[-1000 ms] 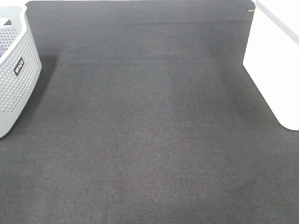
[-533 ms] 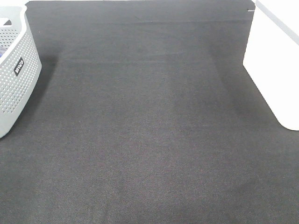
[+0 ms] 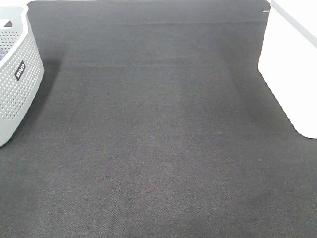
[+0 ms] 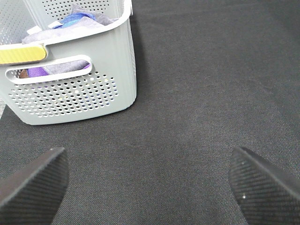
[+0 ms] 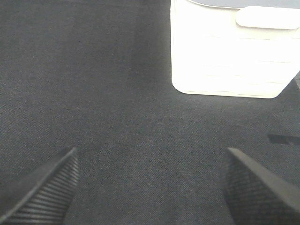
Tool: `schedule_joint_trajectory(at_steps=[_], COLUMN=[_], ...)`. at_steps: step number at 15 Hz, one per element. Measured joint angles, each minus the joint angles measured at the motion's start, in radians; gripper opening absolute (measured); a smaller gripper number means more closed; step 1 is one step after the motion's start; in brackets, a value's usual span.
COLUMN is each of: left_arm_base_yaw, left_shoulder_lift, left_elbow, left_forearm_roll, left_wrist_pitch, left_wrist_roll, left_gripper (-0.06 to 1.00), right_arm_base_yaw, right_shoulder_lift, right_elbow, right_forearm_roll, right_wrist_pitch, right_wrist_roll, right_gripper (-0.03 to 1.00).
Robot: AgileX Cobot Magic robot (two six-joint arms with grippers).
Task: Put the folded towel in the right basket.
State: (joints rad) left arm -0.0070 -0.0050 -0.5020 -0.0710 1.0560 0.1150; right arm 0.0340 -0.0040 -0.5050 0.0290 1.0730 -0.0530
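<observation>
A dark grey woven cloth covers the table. At its left edge stands a grey perforated plastic basket with a small dark label; at its right edge stands a plain white basket, overexposed, so its surface detail is hard to read. In the left wrist view the grey basket holds crumpled blue and purple fabric, possibly towels, and no folded towel shows on the cloth. The left gripper hangs above the cloth near the grey basket, fingers spread wide and holding nothing. The right gripper hangs above the cloth near the white basket, likewise spread and holding nothing.
</observation>
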Motion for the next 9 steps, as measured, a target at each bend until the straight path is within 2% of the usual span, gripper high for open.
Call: schedule_joint_trajectory(at_steps=[9], left_arm_base_yaw=[0.0], left_shoulder_lift=[0.0], left_elbow=[0.0], left_forearm_roll=[0.0], left_wrist_pitch=[0.0], left_wrist_roll=[0.0], left_gripper=[0.88], right_arm_base_yaw=[0.0], right_shoulder_lift=[0.0], right_elbow=[0.0], right_forearm_roll=[0.0], right_wrist_pitch=[0.0], right_wrist_roll=[-0.001], right_gripper=[0.78])
